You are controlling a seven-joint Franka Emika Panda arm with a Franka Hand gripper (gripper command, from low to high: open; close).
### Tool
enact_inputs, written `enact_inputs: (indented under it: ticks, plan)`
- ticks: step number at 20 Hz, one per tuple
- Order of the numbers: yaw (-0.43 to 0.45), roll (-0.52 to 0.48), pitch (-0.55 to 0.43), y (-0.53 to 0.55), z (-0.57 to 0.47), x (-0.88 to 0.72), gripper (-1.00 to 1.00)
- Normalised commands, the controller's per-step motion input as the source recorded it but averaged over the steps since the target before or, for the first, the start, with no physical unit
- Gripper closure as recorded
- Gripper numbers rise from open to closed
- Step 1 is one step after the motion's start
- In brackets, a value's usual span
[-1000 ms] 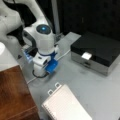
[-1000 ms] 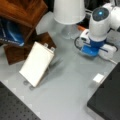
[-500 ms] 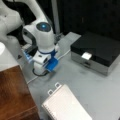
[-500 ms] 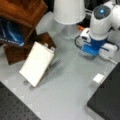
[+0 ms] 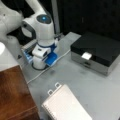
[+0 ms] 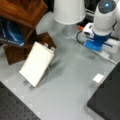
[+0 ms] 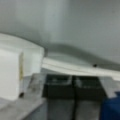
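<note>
Nearest in a front view lies a white spiral-bound notepad (image 5: 66, 105), flat on the grey surface (image 5: 82, 80), with a dark wooden block (image 5: 13, 92) to its left. In a front view the same notepad (image 6: 37, 63) looks propped at a tilt against wooden pieces (image 6: 22, 48), with a dark perforated board (image 6: 15, 105) along the bottom.

Further back, the white arm is folded low over the surface, its partly blue end effector (image 5: 41, 58) pointing down beside a white cable (image 5: 45, 71) that trails across the grey top. In a front view the end effector (image 6: 96, 45) sits low, by a small white object. Its fingers are together. The wrist view shows only two dark finger shapes (image 7: 58, 86) low down, with a white boxy object (image 7: 15, 72) and a white cable (image 7: 77, 67) just beyond; nothing is plainly gripped.

To a front view's right stands a black box (image 5: 96, 53) bearing a small white tag (image 5: 86, 55). At the far side rises a white lamp shade (image 6: 68, 11).

Nothing here shows any job begun or finished.
</note>
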Motion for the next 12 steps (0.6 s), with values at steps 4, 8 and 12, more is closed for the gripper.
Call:
enact_inputs:
  ticks: [4, 8, 12]
  plan:
    - [-0.148, 0.086, -0.299, 0.13, 0.16, -0.66, 1.00]
    - [-0.170, 0.116, -0.254, 0.10, 0.00, -0.51, 1.00]
    - [-0.157, 0.112, -0.233, 0.07, -0.12, -0.41, 1.00]
